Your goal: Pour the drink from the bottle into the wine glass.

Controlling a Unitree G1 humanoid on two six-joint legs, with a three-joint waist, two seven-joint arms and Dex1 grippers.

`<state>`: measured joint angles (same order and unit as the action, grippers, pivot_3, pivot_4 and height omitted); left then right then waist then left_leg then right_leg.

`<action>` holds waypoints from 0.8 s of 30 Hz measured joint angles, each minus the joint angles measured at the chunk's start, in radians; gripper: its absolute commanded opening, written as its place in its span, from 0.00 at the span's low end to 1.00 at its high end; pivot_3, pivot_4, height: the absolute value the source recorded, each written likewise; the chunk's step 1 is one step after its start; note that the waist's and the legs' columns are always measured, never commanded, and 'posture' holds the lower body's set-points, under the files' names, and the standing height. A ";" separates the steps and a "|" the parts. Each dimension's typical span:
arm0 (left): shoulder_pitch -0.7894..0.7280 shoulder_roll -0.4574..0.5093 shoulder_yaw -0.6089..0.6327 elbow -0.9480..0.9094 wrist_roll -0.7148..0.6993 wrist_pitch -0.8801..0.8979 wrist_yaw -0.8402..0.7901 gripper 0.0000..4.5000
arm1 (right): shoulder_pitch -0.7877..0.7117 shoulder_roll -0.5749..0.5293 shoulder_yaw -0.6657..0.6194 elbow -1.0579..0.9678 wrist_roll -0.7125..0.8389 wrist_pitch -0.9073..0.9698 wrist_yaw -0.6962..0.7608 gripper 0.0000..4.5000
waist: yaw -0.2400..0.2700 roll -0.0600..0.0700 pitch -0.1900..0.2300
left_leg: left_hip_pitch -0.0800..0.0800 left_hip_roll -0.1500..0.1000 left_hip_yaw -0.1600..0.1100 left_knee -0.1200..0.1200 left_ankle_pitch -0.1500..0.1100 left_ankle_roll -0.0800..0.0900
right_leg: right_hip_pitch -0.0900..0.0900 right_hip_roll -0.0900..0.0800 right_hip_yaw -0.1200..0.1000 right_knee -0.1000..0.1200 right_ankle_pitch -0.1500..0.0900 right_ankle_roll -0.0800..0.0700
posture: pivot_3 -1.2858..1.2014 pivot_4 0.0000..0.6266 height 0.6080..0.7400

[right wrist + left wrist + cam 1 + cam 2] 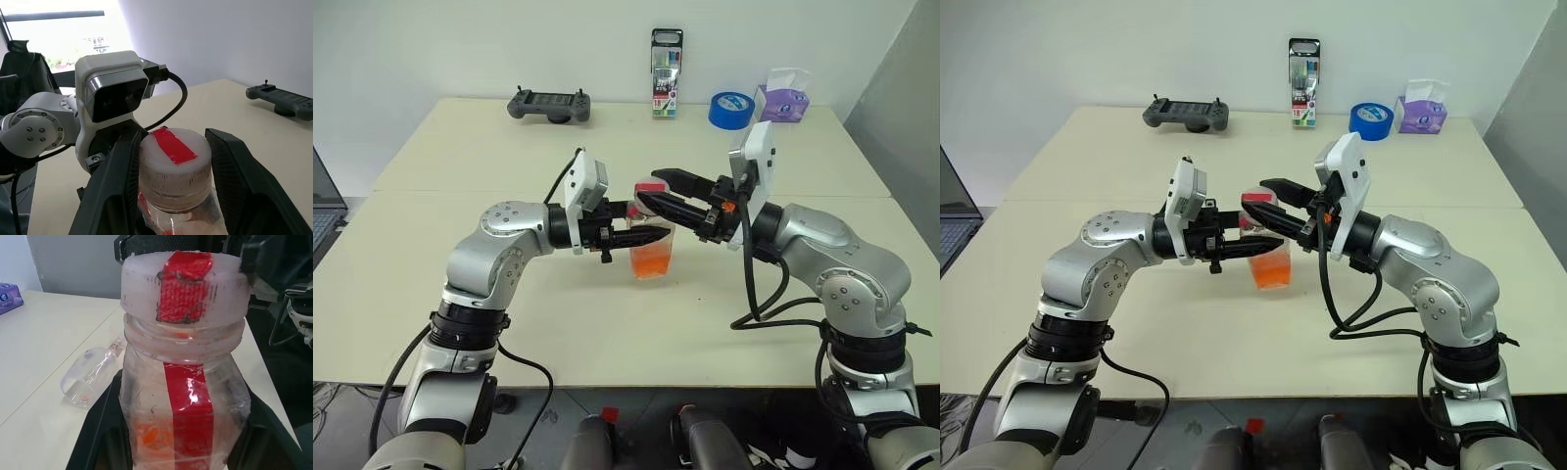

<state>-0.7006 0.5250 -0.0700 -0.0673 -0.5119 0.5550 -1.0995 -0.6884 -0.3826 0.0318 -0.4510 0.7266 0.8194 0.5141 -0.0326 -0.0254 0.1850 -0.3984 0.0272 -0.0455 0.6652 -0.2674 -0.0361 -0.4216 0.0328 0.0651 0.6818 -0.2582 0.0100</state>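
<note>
Your left gripper [641, 235] clamps the small clear plastic bottle [651, 250]; your right gripper [173, 161] straddles its red-and-white cap [175, 161], one finger apart. Your left wrist view shows a clear wine glass [93, 374] lying down.

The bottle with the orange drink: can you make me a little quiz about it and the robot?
1. True or false: the small clear plastic bottle lies on its side.
2. What holds the bottle's body? A. the left gripper B. a person's hand C. nothing
3. Fill in: the round red-and-white cap is still ___ the bottle.

Key: 1. False, it is upright. 2. A. 3. on.
</note>
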 measured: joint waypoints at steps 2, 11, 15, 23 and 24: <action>-0.005 -0.001 0.016 -0.001 -0.003 -0.003 0.007 0.41 | -0.031 0.007 0.000 0.022 0.002 0.000 0.001 0.38 | -0.001 0.000 0.000 | 0.000 0.000 0.000 0.000 0.000 0.000 | 0.000 0.000 0.000 0.000 0.000 0.000 | 0.52 0.24 1.00; 0.022 0.000 -0.011 0.000 -0.012 -0.001 -0.002 0.41 | -0.143 0.026 -0.204 0.080 0.195 0.062 -0.162 0.38 | 0.004 0.001 0.000 | -0.002 0.001 -0.002 0.000 0.000 0.000 | 0.000 -0.003 0.000 -0.001 0.000 0.000 | 0.52 0.24 1.00; 0.020 0.000 -0.012 -0.001 -0.012 -0.001 -0.002 0.41 | -0.082 -0.036 -0.134 0.034 0.123 0.033 -0.116 0.38 | 0.001 0.001 0.000 | -0.002 0.000 0.000 -0.001 0.000 0.000 | 0.000 -0.003 0.000 -0.001 0.000 0.000 | 0.52 0.24 1.00; 0.021 0.007 -0.010 -0.002 -0.012 0.002 -0.001 0.41 | 0.282 -0.100 -0.157 -0.026 -0.156 -0.091 -0.251 0.38 | 0.007 0.001 0.000 | -0.002 0.000 -0.002 -0.001 0.000 0.000 | -0.001 -0.002 0.001 0.000 -0.001 0.002 | 0.52 0.24 1.00; 0.021 0.007 -0.011 -0.003 -0.012 0.003 -0.001 0.41 | 0.358 -0.098 -0.157 -0.032 -0.201 -0.107 -0.276 0.38 | 0.006 0.001 0.000 | -0.002 0.000 -0.001 -0.001 0.000 0.000 | 0.000 -0.002 0.002 0.000 -0.001 0.002 | 0.52 0.24 1.00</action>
<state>-0.6798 0.5315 -0.0806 -0.0704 -0.5242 0.5576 -1.1006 -0.3299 -0.4807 -0.1252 -0.4829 0.5261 0.7126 0.2377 -0.0269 -0.0246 0.1850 -0.4000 0.0269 -0.0465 0.6643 -0.2674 -0.0362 -0.4219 0.0309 0.0672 0.6814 -0.2593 0.0118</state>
